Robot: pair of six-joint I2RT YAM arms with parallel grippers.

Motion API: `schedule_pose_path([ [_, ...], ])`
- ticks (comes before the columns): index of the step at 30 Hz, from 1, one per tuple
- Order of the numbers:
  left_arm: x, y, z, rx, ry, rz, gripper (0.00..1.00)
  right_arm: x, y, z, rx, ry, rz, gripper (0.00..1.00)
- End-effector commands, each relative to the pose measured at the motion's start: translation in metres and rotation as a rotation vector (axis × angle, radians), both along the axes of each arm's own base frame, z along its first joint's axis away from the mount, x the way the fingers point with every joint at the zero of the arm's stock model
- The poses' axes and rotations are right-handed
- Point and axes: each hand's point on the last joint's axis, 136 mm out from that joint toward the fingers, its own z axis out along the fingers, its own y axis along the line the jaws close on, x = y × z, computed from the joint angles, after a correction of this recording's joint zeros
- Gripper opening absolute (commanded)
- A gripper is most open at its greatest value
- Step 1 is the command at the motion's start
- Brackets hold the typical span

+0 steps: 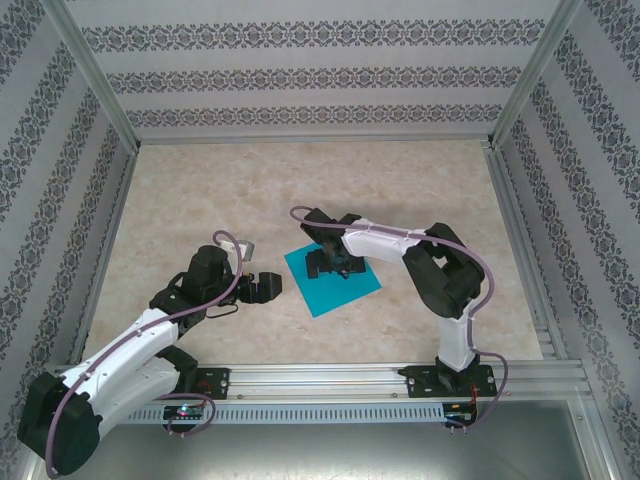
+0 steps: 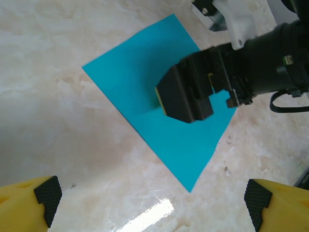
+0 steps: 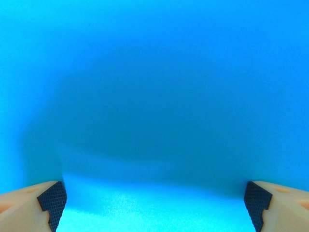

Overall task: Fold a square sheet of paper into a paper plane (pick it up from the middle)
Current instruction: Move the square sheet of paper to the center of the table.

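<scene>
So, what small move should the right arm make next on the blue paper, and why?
Probably lower the right gripper and pinch the square sheet of paper: its jaws stand open over the sheet's middle, and the sheet lies flat, not gripped.

Beige marble table point(image 1: 200, 190), damask-striped walls point(image 1: 300, 75) at 9, 12, 3 o'clock, aluminium rail point(image 1: 330, 378) at 6, soft even light, one glare spot point(image 2: 149, 212).

Bright, even overhead light; glare streak on table point(image 2: 58, 121); soft shadow across paper point(image 3: 145, 111), close-up blurry.
</scene>
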Motion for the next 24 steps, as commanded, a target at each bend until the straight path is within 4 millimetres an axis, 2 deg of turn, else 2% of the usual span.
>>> schedule_pose_path([
  [1, -0.005, 0.002, -0.004, 0.012, 0.012, 0.004, 1.0, -0.002, 0.008, -0.022, -0.02, 0.059, -0.123, 0.97],
  [9, -0.008, 0.007, -0.01, 0.022, 0.02, 0.026, 1.0, 0.016, -0.002, -0.024, -0.009, 0.063, -0.302, 0.97],
  [18, -0.006, 0.006, -0.008, 0.02, 0.014, 0.025, 1.0, 0.025, -0.016, -0.013, -0.028, 0.041, -0.366, 0.97],
  [22, -0.007, 0.006, -0.007, 0.021, 0.014, 0.025, 1.0, 0.037, -0.009, 0.008, 0.002, -0.018, -0.294, 0.97],
  [24, -0.007, 0.007, -0.007, 0.022, 0.019, 0.027, 1.0, 0.039, -0.014, 0.02, -0.046, -0.037, -0.255, 0.97],
])
